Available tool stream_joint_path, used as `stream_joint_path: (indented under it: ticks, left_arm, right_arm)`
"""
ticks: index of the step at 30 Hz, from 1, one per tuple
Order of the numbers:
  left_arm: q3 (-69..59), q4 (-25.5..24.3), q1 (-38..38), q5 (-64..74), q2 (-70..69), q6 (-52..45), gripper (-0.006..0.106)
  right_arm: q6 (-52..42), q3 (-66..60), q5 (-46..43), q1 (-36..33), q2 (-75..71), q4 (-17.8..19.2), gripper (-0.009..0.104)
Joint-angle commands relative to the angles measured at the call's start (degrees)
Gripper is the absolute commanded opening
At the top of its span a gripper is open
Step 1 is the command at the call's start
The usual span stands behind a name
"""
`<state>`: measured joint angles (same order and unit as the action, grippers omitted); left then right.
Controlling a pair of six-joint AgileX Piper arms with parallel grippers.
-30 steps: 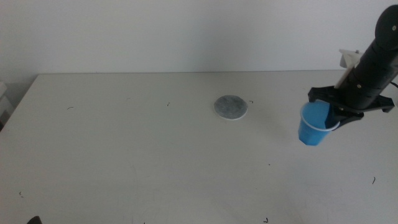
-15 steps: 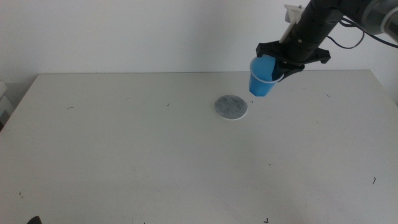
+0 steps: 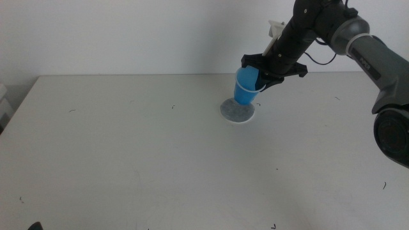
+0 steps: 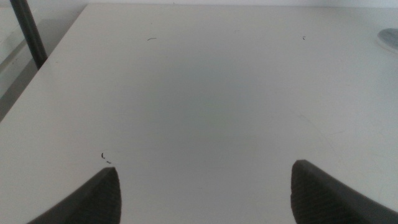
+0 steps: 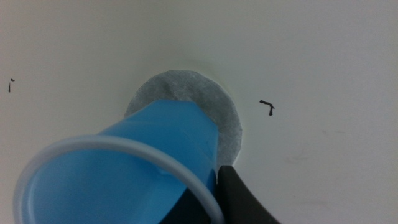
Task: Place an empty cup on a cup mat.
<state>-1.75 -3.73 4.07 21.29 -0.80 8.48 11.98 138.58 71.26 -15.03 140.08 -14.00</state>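
No text, label, brand or number can be read anywhere.

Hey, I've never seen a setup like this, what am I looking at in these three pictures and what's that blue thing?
These show two robot arms at a white table. The wide picture looks down from above; the other two come from cameras on each arm's wrist. The right pincer grips a blue plastic cup by its rim, tilted over a round grey cup mat; whether it touches the mat is unclear. The left pincer waits open above bare table, away from the cup.
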Motion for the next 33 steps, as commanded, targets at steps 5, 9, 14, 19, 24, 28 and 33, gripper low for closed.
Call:
stream_joint_path:
  ticks: [5,9,14,19,24,28,33]
  left_arm:
    - [0.34,-0.02,-0.06,-3.84,-0.36,0.61,0.105]
    - [0.34,-0.02,-0.06,-3.84,-0.36,0.61,0.105]
    - [0.34,-0.02,-0.06,-3.84,-0.36,0.61,0.105]
    - [0.34,-0.02,-0.06,-3.84,-0.36,0.61,0.105]
    - [0.34,-0.02,-0.06,-3.84,-0.36,0.61,0.105]
    - [0.34,-0.02,-0.06,-3.84,-0.36,0.61,0.105]
    - [0.34,-0.02,-0.06,-3.84,-0.36,0.61,0.105]
  right_arm:
    - [-0.38,2.42,-1.18,-1.22,-1.96,-1.22,0.0]
    - [-0.38,2.42,-2.36,-1.7,-1.27,-1.39,0.0]
    - [-0.38,2.42,-2.78,-1.83,-0.51,-1.0,0.0]
    - [-1.42,2.42,-3.93,-1.83,-0.44,-0.45,0.0]
    - [-2.64,2.42,-3.47,-1.83,-0.44,-0.4,0.0]
    - [-2.44,2.42,-3.07,-1.83,-0.44,0.22,0.0]
    - [-2.31,2.42,-2.95,-1.83,-0.37,1.62,0.0]
